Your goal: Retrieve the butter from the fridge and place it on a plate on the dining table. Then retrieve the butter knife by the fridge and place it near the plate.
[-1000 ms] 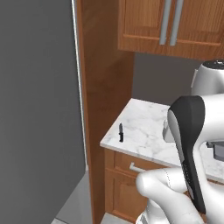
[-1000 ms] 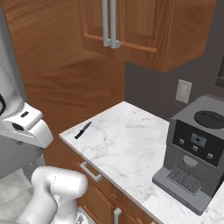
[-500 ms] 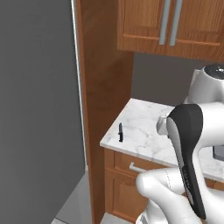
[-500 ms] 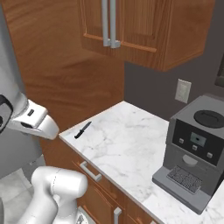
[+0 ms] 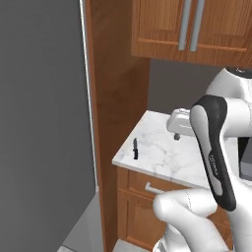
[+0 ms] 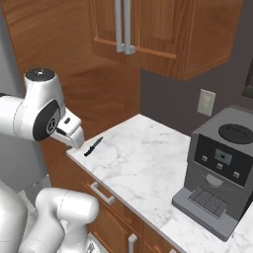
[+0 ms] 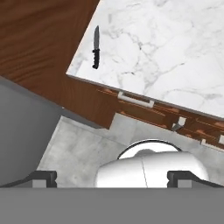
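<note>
The butter knife is small and all dark, lying near the left corner of the white marble counter beside the wooden panel. It also lies on that counter corner as the butter knife and the butter knife. My gripper is open and empty, its fingertips set wide apart. It hangs above the floor in front of the counter, apart from the knife. The fridge is a grey wall at the left. The butter, the plate and the dining table are out of view.
A grey coffee machine stands on the right of the counter. Wooden upper cabinets hang above it. Drawers with metal handles sit under the counter edge. A tall wooden panel separates the fridge from the counter.
My hand has swung to the right, away from the fridge and toward the counter's front edge. The knife has not moved, and the jaws stay open.
</note>
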Motion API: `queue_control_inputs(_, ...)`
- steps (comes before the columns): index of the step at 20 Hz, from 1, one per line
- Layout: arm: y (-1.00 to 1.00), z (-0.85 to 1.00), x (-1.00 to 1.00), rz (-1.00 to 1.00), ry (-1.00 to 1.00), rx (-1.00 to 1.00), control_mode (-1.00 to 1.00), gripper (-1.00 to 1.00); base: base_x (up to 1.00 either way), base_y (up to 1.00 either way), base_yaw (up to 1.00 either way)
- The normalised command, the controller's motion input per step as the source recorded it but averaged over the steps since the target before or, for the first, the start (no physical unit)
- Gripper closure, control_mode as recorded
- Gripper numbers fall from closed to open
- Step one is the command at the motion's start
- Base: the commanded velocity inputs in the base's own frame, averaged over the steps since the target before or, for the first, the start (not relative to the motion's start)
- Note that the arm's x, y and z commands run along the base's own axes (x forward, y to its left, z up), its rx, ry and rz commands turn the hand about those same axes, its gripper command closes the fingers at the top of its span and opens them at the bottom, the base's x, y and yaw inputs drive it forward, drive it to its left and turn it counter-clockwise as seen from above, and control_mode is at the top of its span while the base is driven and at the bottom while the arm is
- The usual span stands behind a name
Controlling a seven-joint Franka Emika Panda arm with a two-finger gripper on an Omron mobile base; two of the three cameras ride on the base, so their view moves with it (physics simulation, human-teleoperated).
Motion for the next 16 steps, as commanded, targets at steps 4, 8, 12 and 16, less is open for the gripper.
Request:
queue_control_inputs(4,0.16,-0.23,0.18,0.0,0.01,0.0,-1.0,-1.0,0.0,0.0,0.0)
queue_control_inputs(8,0.15,-0.31,0.21,0.0,0.0,0.0,-1.0,-1.0,0.0,0.0,0.0)
queue_control_inputs(12,0.01,-0.46,0.24,0.0,-0.07,0.0,-1.0,-1.0,0.0,0.0,0.0)
queue_control_inputs(16,0.0,-0.43,0.23,0.0,-0.08,-0.01,-1.0,-1.0,0.0,0.0,0.0)
